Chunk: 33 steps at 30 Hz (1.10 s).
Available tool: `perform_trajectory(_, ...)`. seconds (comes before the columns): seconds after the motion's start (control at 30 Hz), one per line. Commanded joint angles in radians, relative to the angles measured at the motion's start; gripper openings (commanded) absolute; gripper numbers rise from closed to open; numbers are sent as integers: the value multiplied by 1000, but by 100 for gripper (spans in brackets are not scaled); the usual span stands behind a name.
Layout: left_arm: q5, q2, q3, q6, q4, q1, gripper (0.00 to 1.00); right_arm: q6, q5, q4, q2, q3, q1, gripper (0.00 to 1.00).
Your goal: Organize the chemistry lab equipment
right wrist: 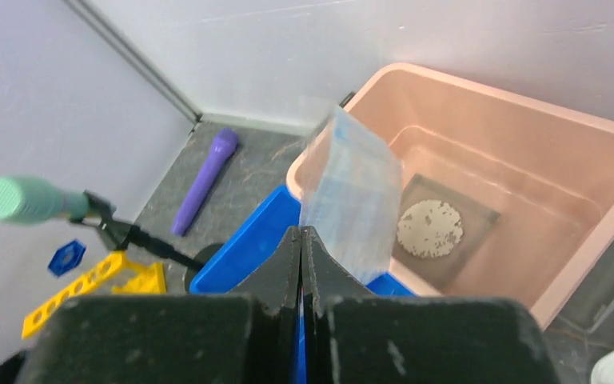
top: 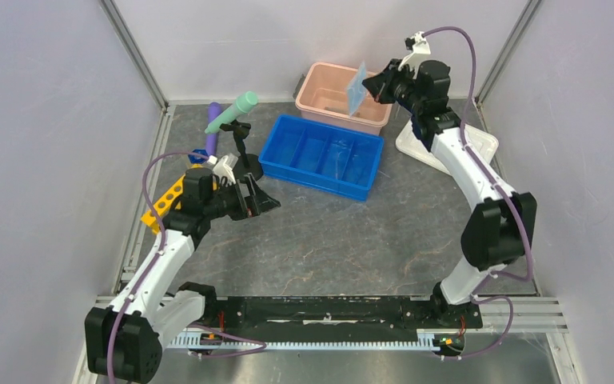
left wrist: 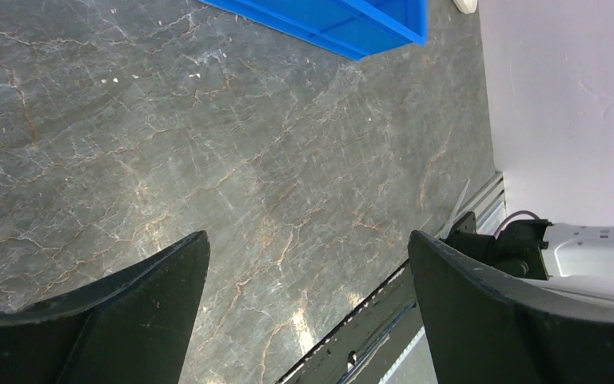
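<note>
My right gripper (top: pixel 374 88) is shut on a corner of the light-blue mask (top: pixel 357 90), which hangs over the pink bin (top: pixel 320 80). In the right wrist view the mask (right wrist: pixel 352 192) rises from my pinched fingertips (right wrist: pixel 301 234) over the bin's near rim. The mint-green tube (top: pixel 236 110) sits tilted in the black clamp stand (top: pixel 245 162). Behind the stand, a purple tube (top: pixel 213 132) lies on the table. The yellow rack (top: pixel 164 204) and a small blue piece (right wrist: pixel 66 256) are at the left. My left gripper (top: pixel 260 196) stands open and empty over bare table (left wrist: pixel 308 248).
The blue divided tray (top: pixel 324 156) lies mid-table between the clamp stand and the pink bin; its corner shows in the left wrist view (left wrist: pixel 352 20). A white lid (top: pixel 410 144) lies right of the bin, under my right arm. Walls close off the left, back and right.
</note>
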<state>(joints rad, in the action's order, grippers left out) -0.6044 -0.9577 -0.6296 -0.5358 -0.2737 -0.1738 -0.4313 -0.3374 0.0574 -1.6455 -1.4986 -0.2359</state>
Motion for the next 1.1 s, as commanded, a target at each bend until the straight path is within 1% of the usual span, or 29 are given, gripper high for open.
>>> perform_trajectory(0.0,-40,-9,-36,81,15,-6,100,-127,9,116,-118,-91,29,0)
perform_trajectory(0.17,-35,-6,-42,90,2,-9,100,-205,13,210,-244,-177,40,0)
perform_trajectory(0.27,-28,-2,-43,94,-7,-10,100,-232,18,231,-302,-215,43,0)
perform_trajectory(0.37,-26,-4,-45,92,-7,-10,100,-250,35,256,-338,-223,47,0)
perform_trajectory(0.53,-31,-7,-43,91,-5,-10,100,-298,40,345,-403,-240,52,0)
perform_trajectory(0.8,-25,-5,-42,94,-11,-10,100,-438,41,466,-510,-247,52,0)
perform_trajectory(0.93,-22,-7,-43,94,-11,-10,100,-433,53,406,-542,-267,54,1)
perform_trajectory(1.07,4,-11,-44,94,-22,-10,100,-353,80,298,-531,-255,56,14)
